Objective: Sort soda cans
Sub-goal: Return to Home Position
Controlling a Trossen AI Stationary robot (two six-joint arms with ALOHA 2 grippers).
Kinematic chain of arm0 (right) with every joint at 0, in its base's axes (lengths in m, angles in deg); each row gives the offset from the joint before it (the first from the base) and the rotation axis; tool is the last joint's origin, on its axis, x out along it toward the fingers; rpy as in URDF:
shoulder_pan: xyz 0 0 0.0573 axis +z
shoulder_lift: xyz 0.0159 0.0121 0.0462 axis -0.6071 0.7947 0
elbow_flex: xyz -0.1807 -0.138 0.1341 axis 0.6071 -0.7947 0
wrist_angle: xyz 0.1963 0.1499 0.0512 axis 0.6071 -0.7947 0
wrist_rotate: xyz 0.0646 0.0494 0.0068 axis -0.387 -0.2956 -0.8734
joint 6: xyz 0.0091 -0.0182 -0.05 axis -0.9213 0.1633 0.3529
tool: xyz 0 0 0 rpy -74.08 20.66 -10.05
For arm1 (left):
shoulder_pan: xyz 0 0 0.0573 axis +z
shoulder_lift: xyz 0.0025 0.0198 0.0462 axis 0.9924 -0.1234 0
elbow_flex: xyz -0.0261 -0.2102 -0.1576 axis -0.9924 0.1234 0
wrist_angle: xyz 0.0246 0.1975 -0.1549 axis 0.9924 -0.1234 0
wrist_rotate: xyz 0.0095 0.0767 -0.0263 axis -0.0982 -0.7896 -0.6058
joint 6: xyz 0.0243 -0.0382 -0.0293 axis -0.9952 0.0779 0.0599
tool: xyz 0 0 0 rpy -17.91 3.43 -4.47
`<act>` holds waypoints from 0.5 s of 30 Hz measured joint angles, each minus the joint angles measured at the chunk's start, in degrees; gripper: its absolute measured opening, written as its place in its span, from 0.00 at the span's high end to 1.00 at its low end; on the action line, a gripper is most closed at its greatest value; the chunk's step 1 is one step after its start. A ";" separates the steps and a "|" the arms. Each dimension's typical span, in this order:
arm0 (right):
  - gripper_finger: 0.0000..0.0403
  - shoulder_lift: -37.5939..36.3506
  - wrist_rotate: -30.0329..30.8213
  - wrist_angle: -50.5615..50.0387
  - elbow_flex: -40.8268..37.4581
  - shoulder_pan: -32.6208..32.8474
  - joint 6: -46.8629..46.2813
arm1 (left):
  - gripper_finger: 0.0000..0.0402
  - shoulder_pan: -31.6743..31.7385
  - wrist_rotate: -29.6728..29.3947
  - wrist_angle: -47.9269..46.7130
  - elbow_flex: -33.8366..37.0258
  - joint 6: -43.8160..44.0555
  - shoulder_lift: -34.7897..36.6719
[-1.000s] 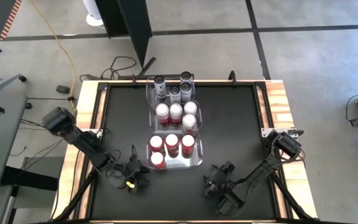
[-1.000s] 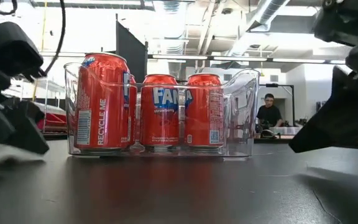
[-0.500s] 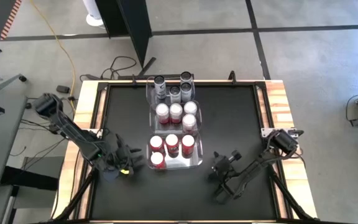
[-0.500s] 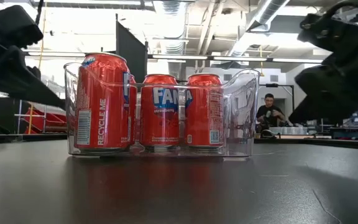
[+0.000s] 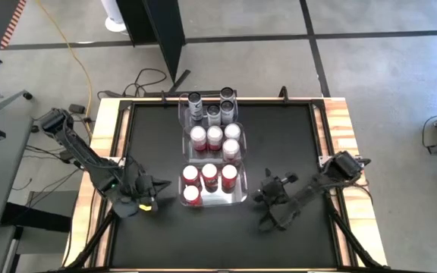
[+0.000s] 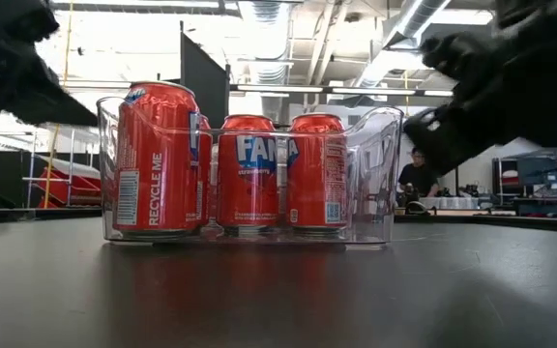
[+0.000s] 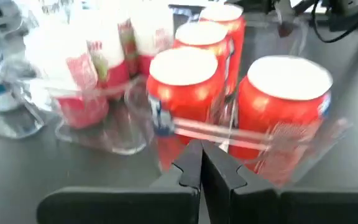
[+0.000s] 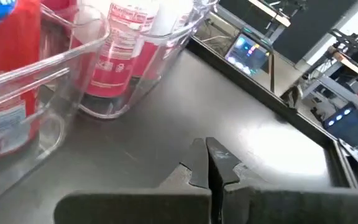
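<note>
- The left gripper (image 5: 150, 199) hangs low over the near left part of the black table (image 5: 287, 144). In its wrist view the two dark fingers (image 7: 188, 167) are pressed together tip to tip, with nothing between them.
- Straight ahead of those fingers, and close, stands the near bin (image 7: 319, 140), a clear plastic one. It holds four red soda cans (image 7: 185, 93), all upright with silver tops.
- Beyond that, farther from the left gripper, the middle bin (image 7: 114, 134) holds the pink-white soda cans (image 7: 95, 65), blurred here.
- The right gripper (image 5: 270, 199) sits low over the near right part of the table, on the other side of the near bin and apart from it. Its fingers (image 8: 197, 167) are likewise clenched on nothing.
- Off to that gripper's left, the clear wall of a bin shows with cans behind it.
- From above, the three bins form one column up the middle of the table, between the two grippers and outward from them. The near bin has four red cans, the middle bin has four pink-white cans, and the far bin (image 5: 182, 114) has four dark grey soda cans (image 5: 213, 111).
- Past the table's far edge, a person (image 6: 416, 179) sits in the room.
</note>
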 joint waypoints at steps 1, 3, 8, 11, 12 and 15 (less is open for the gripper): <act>1.00 -0.78 -1.04 -1.36 0.00 1.04 -0.33 | 1.00 -0.22 -0.25 0.30 0.00 -1.66 1.36; 1.00 -2.71 -3.51 -2.70 0.00 3.68 1.42 | 1.00 -0.29 -0.25 0.42 0.00 -4.65 4.25; 1.00 -9.52 -4.79 -0.55 0.00 14.41 10.90 | 1.00 -0.29 0.79 -0.06 0.00 -12.16 11.04; 1.00 -14.23 -3.56 -4.11 -0.83 19.48 4.98 | 1.00 -0.13 1.58 -0.05 0.00 -17.04 15.23; 1.00 -15.68 -2.65 -6.87 -1.72 19.94 -0.21 | 1.00 0.27 1.60 -0.10 0.00 -18.54 16.52; 1.00 -18.51 -2.22 -8.90 -4.82 18.17 -8.43 | 1.00 2.75 1.59 -2.05 -0.02 -20.21 19.62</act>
